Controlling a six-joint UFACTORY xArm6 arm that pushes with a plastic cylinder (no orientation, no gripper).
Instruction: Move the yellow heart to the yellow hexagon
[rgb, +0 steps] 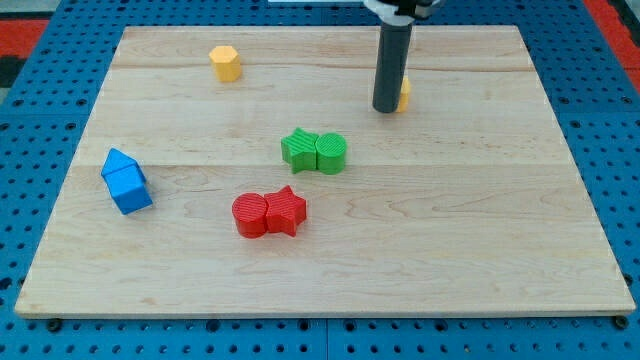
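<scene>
Two blue blocks (126, 181) are sitting touching each other at the view's left of the wooden bench (480, 250). Yellow hexagon (226, 63) is resting near the view's top, left of centre. Red cylinder (250, 215) and red star (287, 210) are lying touching, below centre. Green star (298, 149) and green cylinder (331, 153) are touching at centre. My tip (387, 108) is pressing beside the yellow heart (403, 93), mostly hiding it from its left. No jaws showing: plain rod, holding nothing.
</scene>
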